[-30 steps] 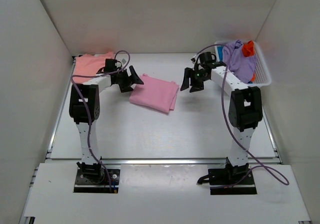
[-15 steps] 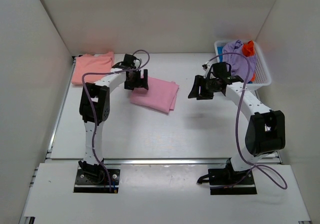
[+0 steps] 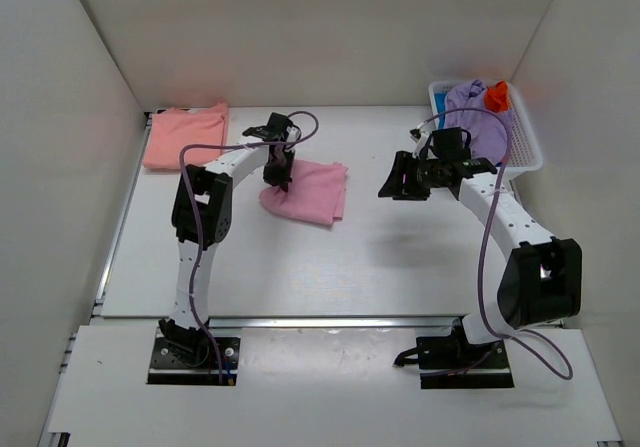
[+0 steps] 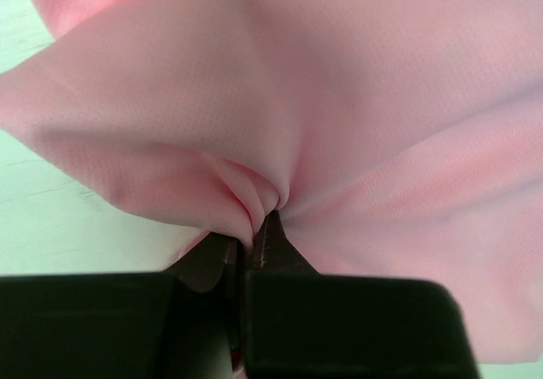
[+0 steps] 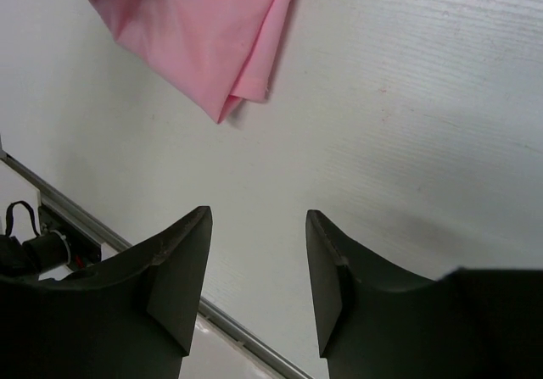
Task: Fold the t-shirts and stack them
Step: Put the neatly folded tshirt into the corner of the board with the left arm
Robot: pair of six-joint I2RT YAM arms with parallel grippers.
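A folded light pink t-shirt (image 3: pixel 318 193) lies mid-table, its left edge bunched up. My left gripper (image 3: pixel 279 174) is shut on that edge; in the left wrist view pink cloth (image 4: pixel 356 99) gathers into folds between the closed left gripper (image 4: pixel 260 223). A folded salmon-peach t-shirt (image 3: pixel 186 135) lies flat at the far left. My right gripper (image 3: pixel 399 183) hovers open over bare table to the right of the pink shirt. The right wrist view shows the right gripper (image 5: pixel 258 214) with nothing in it and the pink shirt (image 5: pixel 199 31) ahead.
A white slatted basket (image 3: pixel 526 151) stands at the far right and holds a lavender shirt (image 3: pixel 471 107) and an orange one (image 3: pixel 497 95). White walls enclose the table (image 3: pixel 300 267) on three sides. A metal rail (image 5: pixel 81 218) runs along the near edge.
My left gripper moved right onto the pink shirt's left edge and shut on it, bunching the cloth. The right arm swung out to the right and its jaws narrowed a little.
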